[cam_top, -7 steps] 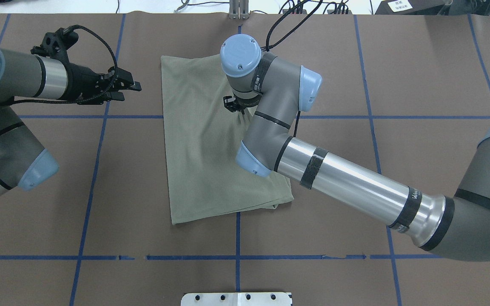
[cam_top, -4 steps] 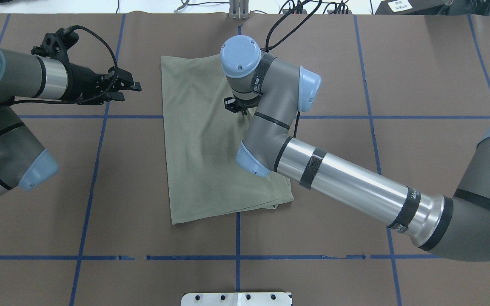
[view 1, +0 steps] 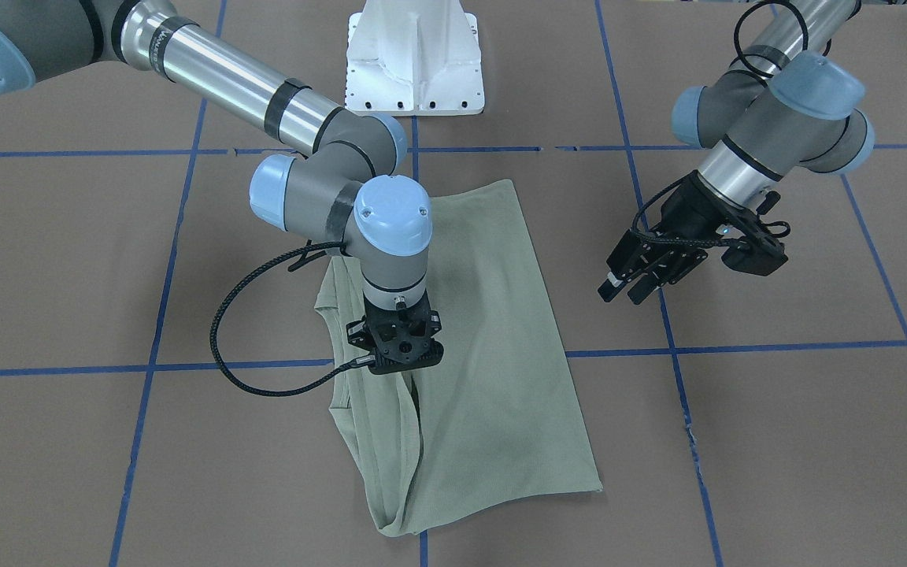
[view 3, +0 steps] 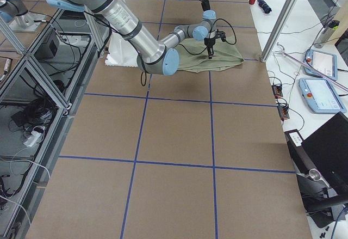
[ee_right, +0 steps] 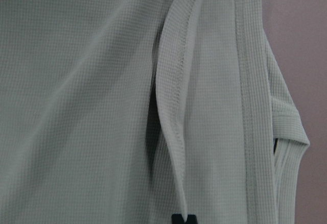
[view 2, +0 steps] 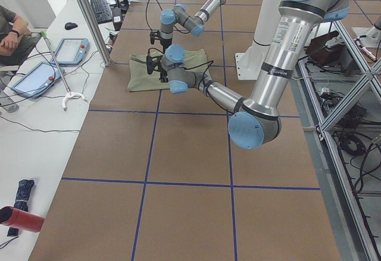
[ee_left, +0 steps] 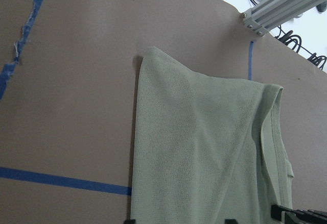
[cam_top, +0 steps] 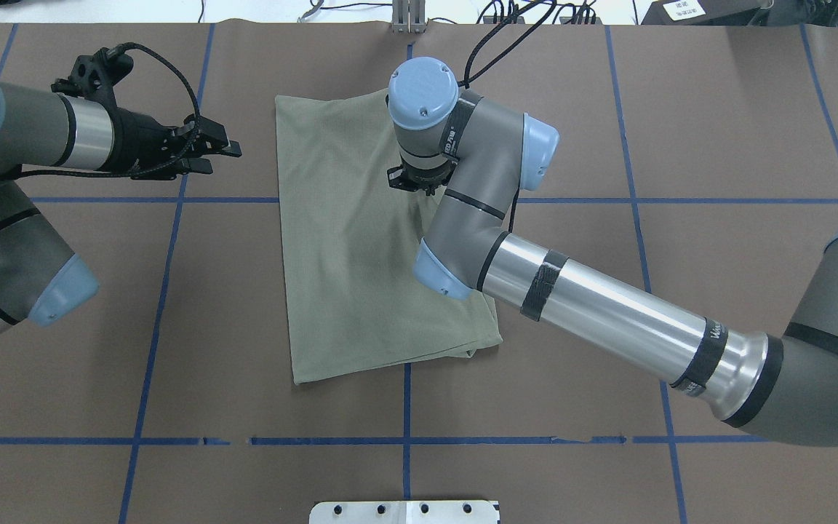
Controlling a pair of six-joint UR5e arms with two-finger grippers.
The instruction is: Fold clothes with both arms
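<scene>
The sage-green knit shirt (cam_top: 346,240) is matt cloth, finely waffle-textured, with stitched ribbed hems. The brown table covering (cam_top: 717,131) looks like smooth matt paper, while the right arm's silver tube (cam_top: 608,313) is glossy metal with smooth light-blue joint caps (cam_top: 423,93)

Item: right arm (cam_top: 608,320). Shifted a short way toward the robot's right over the last second.
- Wrist cap (cam_top: 423,91): moved right and slightly farther from the robot's base.
- Right pincer (cam_top: 419,185): stayed about where it was over the shirt (cam_top: 346,240).
- Lower joint cap (cam_top: 442,275): displaced right likewise.
- Shirt: small pucker beneath the pincer.
</scene>
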